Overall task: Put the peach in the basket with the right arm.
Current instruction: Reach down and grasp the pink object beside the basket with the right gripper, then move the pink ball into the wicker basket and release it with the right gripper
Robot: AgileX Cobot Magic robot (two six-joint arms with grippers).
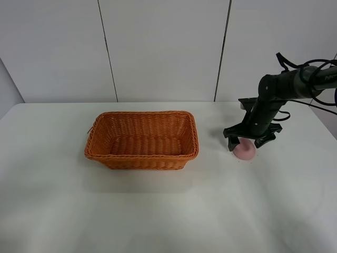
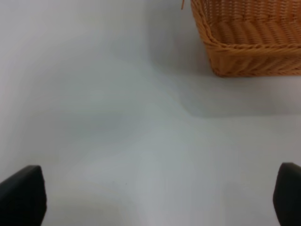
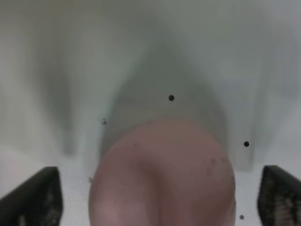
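The pink peach [image 1: 245,151] rests on the white table to the right of the orange-brown wicker basket [image 1: 142,158]. My right gripper [image 1: 247,144] hangs directly over the peach, its two black fingers spread to either side. In the right wrist view the peach [image 3: 162,174] fills the space between the fingertips [image 3: 40,197] of the open right gripper [image 3: 160,200], with a gap on each side. The left gripper [image 2: 155,197] is open over bare table, with a corner of the basket [image 2: 249,47] ahead of it. The basket holds nothing.
The white table [image 1: 158,211] runs wide in front of the basket and to its left. A white panelled wall [image 1: 163,47] closes off the back. The right arm [image 1: 287,84] with its dark cables reaches in from the right edge.
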